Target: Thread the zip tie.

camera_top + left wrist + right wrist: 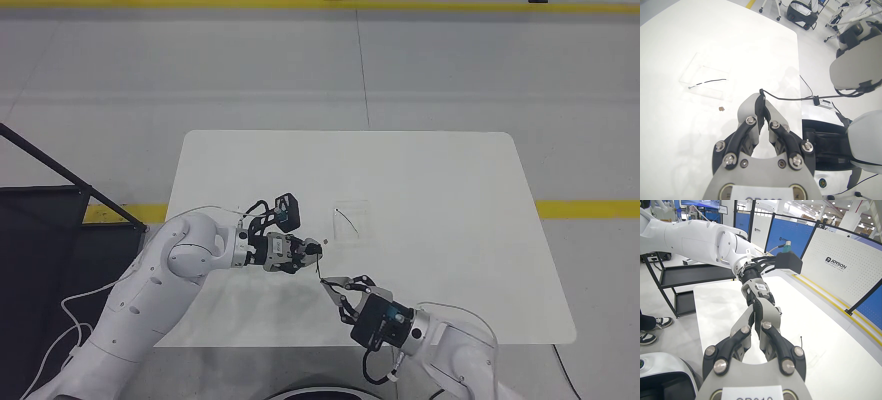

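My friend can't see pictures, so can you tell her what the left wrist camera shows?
The left pincer is shut on a thin black zip tie, whose end pokes out past the tips. Beyond it on the white table sits a clear tray with a second zip tie lying inside.

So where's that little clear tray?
In the top view the clear tray sits mid-table, just past the left end effector, with a black zip tie lying inside it.

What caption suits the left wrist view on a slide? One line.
Left pincer shut on a black zip tie over the table; a second tie lies in a clear tray.
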`<state>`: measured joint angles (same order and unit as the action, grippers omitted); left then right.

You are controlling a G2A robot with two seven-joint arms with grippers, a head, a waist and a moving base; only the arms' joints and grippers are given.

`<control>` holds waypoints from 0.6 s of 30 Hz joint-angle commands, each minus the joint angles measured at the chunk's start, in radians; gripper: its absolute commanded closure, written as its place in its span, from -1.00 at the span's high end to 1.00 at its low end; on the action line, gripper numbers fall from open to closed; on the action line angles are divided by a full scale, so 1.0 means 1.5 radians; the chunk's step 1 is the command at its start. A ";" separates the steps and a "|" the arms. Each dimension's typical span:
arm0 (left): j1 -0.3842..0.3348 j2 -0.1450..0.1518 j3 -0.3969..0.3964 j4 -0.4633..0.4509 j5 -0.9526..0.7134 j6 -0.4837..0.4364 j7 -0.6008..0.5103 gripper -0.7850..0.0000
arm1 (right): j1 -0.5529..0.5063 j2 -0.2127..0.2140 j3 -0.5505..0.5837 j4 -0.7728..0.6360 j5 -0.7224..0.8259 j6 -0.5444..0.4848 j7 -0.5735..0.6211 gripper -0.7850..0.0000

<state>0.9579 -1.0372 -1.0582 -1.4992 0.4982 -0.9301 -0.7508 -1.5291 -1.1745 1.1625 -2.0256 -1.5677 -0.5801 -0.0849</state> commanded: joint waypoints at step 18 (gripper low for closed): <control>0.000 0.000 0.000 0.000 0.000 0.000 0.000 -1.00 | -0.005 0.007 0.002 -0.002 0.001 0.004 -0.013 -1.00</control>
<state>0.9579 -1.0372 -1.0582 -1.4992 0.4982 -0.9301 -0.7508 -1.5363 -1.1651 1.1649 -2.0295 -1.5654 -0.5748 -0.1025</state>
